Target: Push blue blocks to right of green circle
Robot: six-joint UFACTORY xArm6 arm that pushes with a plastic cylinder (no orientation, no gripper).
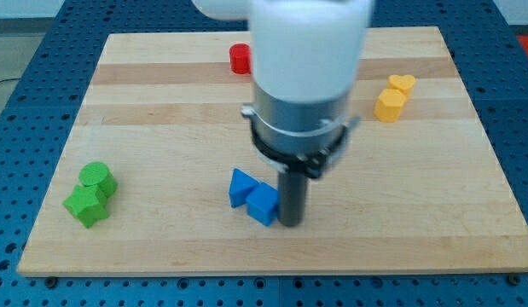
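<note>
Two blue blocks sit together near the board's lower middle: a blue triangle-like block (240, 186) and a blue cube (263, 205) touching its right side. My tip (291, 223) stands right against the blue cube's right side. The green circle (97, 177) lies at the view's left, touching a green star-like block (85, 205) just below it. The blue blocks are well to the right of the green circle.
A red block (239, 58) sits at the view's top, partly hidden by the arm (306, 77). A yellow heart (402, 83) and a yellow block (389, 105) lie at the upper right. The wooden board (161, 111) rests on a blue table.
</note>
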